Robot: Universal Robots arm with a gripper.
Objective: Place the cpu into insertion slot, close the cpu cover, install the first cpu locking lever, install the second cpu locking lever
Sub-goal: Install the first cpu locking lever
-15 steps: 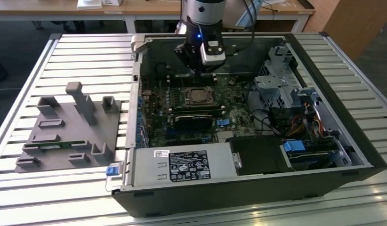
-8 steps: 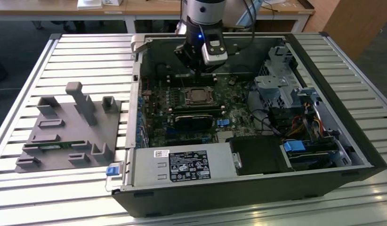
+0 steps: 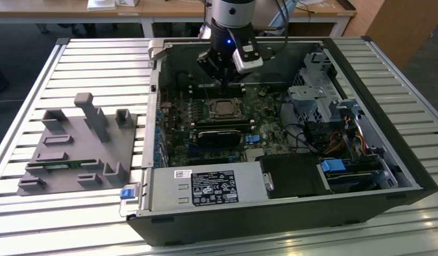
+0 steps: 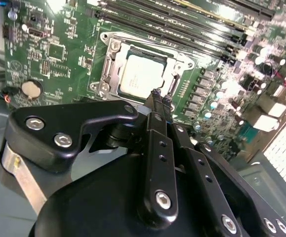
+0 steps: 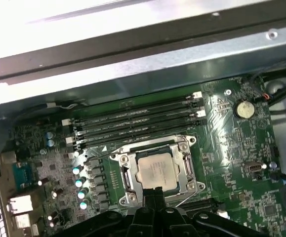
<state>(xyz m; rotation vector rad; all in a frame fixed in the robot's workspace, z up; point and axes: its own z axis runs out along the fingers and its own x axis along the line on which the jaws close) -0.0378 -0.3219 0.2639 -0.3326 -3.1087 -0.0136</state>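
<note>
1. Power supply (image 3: 204,188): silver box at the near wall of the open computer case (image 3: 276,216).
2. Grey fixture block (image 3: 76,149): at 9 o'clock of the case in the exterior view, on the slatted table (image 3: 98,58).
3. Black ribbed card (image 3: 220,134): at 6 o'clock of the slot in the exterior view.
4. cpu (image 5: 156,170): seated in the insertion slot (image 5: 129,178). The cpu cover (image 5: 186,165) lies flat, with the chip showing through its window.
5. gripper (image 4: 160,95): fingers drawn together with nothing visible between them, tips just beside the cover's edge. It sits at 12 o'clock of the slot in the exterior view.
</note>
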